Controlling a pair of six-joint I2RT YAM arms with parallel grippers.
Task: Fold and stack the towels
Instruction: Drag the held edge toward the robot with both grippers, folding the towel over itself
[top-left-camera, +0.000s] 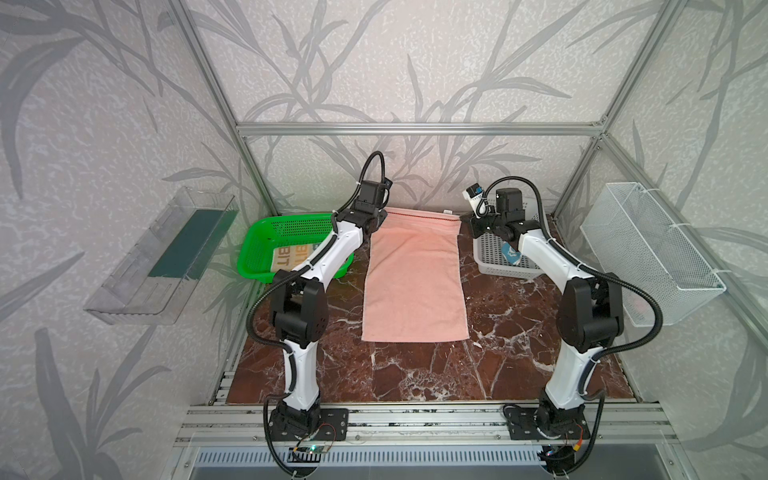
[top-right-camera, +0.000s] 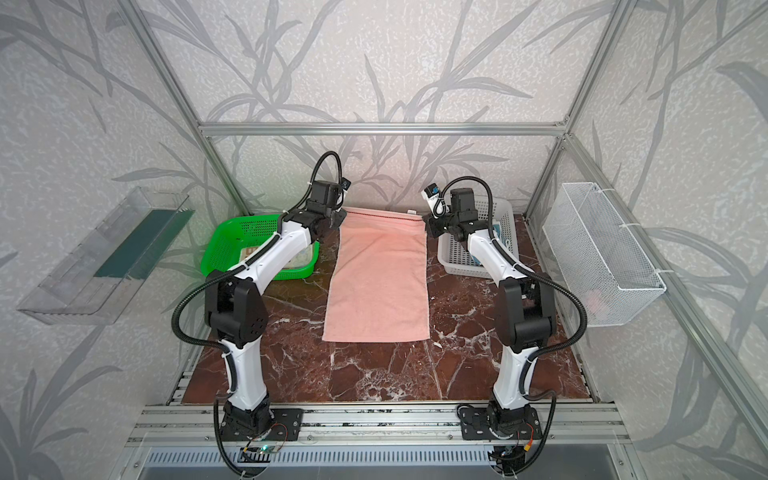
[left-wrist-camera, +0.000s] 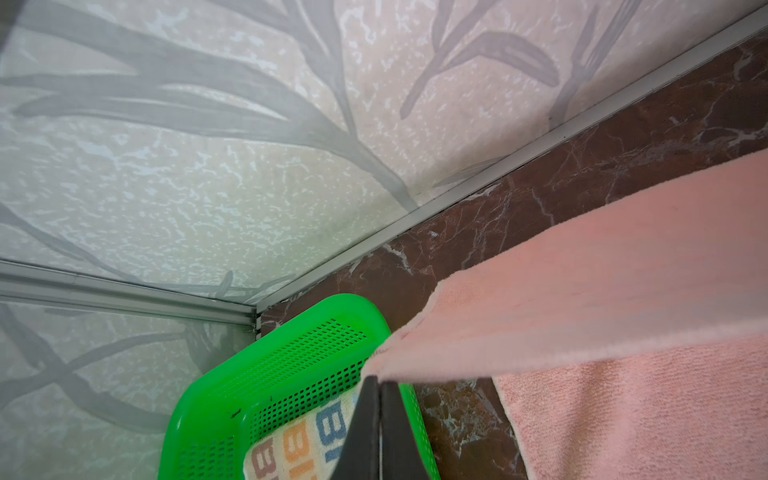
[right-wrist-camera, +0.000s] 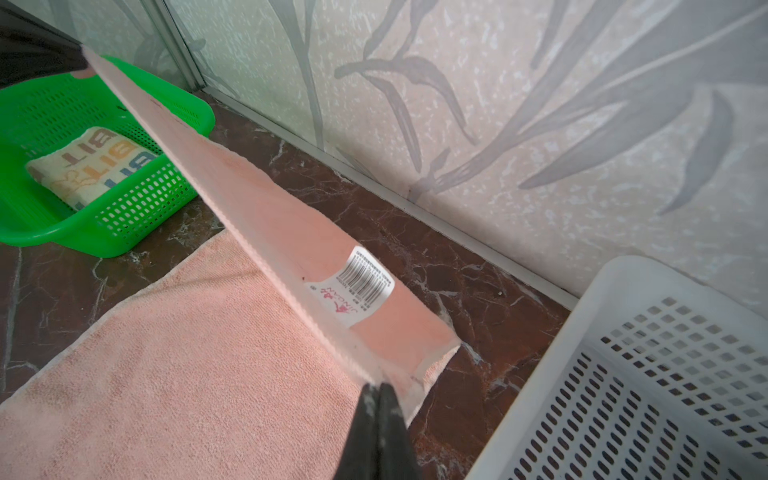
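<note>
View of the workcell from above and from both wrists. The pink towel (top-left-camera: 415, 282) lay lengthwise on the middle of the marble-patterned counter (top-left-camera: 415, 374), between a green basket (top-left-camera: 246, 253) on the left and a white perforated basket (top-left-camera: 490, 262) on the right. Its near end rested flat on the counter; its far edge was raised off the surface and stretched in a taut line between the two arms.

The left fingers (left-wrist-camera: 366, 424) were closed on the far left corner of the pink towel (left-wrist-camera: 602, 291), and the right fingers (right-wrist-camera: 365, 424) were closed on its far right corner, with a white barcode label (right-wrist-camera: 361, 286) showing on the lifted strip near that corner.

The cream towel (right-wrist-camera: 95, 166), folded and lettered "BIT" in orange and blue, lay inside the green basket (right-wrist-camera: 124, 232), partly hidden by the left arm in both top views. A patch of the teal towel (top-left-camera: 510, 253) showed inside the white perforated basket, behind the right arm. A wire mesh basket (top-left-camera: 648, 249) hung on the right wall and a clear tray (top-left-camera: 162, 257) on the left wall.
</note>
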